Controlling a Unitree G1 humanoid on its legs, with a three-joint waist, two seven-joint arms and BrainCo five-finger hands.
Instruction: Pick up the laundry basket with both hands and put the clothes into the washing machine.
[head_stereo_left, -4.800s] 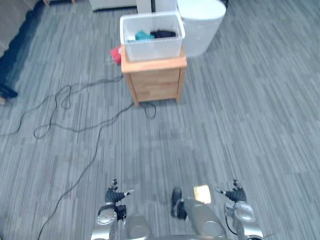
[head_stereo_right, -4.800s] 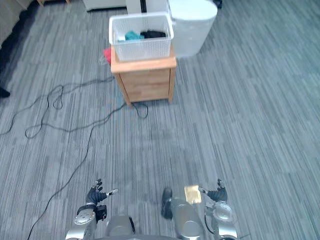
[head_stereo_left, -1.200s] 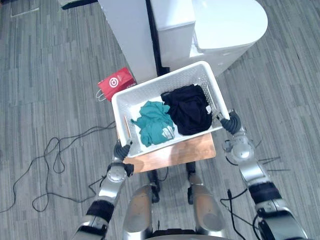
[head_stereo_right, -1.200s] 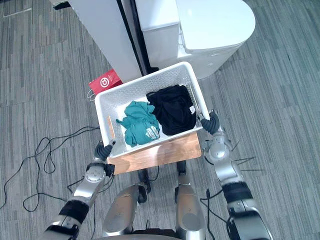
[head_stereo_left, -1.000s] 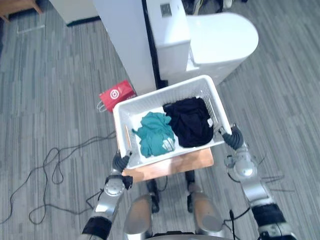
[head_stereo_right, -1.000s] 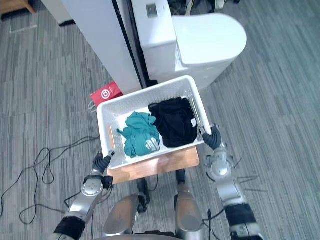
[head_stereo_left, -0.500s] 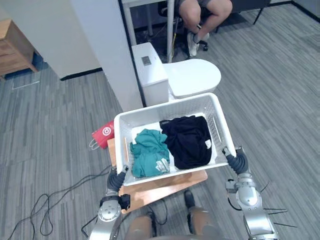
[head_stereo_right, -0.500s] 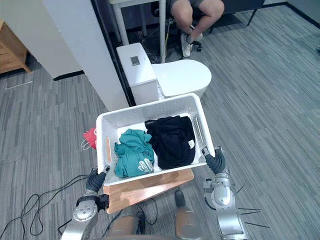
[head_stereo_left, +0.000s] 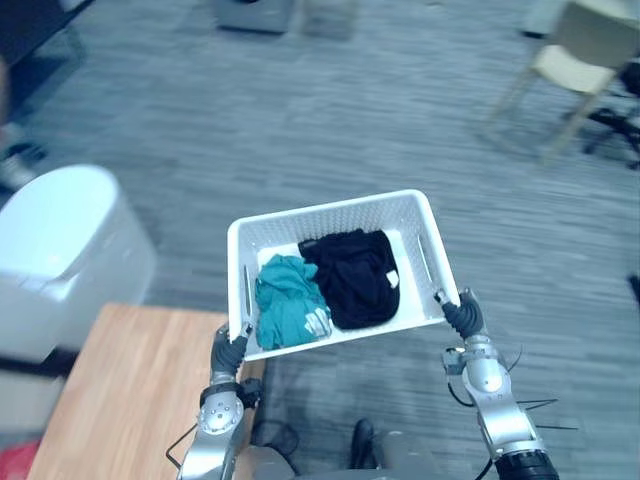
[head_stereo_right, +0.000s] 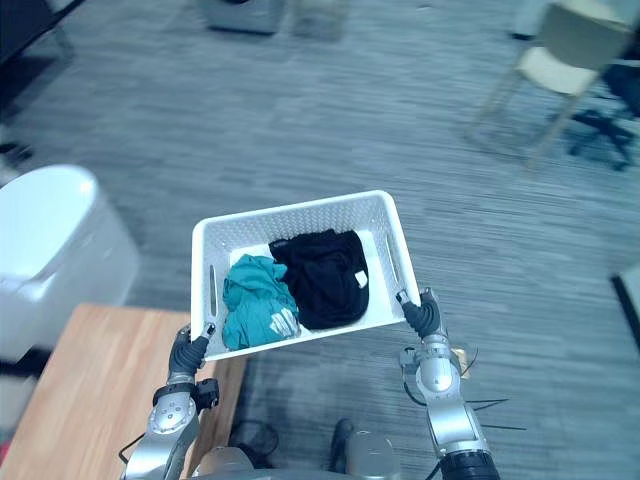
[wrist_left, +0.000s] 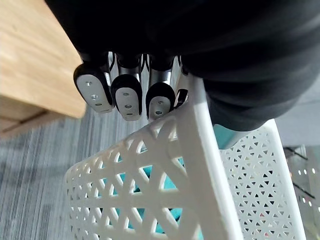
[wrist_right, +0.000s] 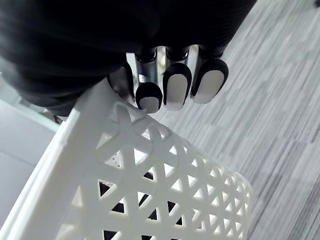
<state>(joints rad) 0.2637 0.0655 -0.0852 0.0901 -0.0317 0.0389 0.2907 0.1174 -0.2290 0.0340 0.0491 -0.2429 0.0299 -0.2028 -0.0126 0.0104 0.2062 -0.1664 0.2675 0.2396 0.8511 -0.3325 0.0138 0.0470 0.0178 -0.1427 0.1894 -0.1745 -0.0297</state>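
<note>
perforated plastic basket (head_stereo_left: 425, 250) (glossy), cloth inside

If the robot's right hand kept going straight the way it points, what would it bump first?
The laundry basket: the right hand is curled round its rim. Past that, probably just carpet, though depth is unclear.

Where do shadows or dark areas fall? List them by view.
Left eye view: darker carpet lies under the laundry basket, seemingly its shadow. Left wrist view: the dark cover of the left hand crowds the rim. Right wrist view: likewise the right hand.
</note>
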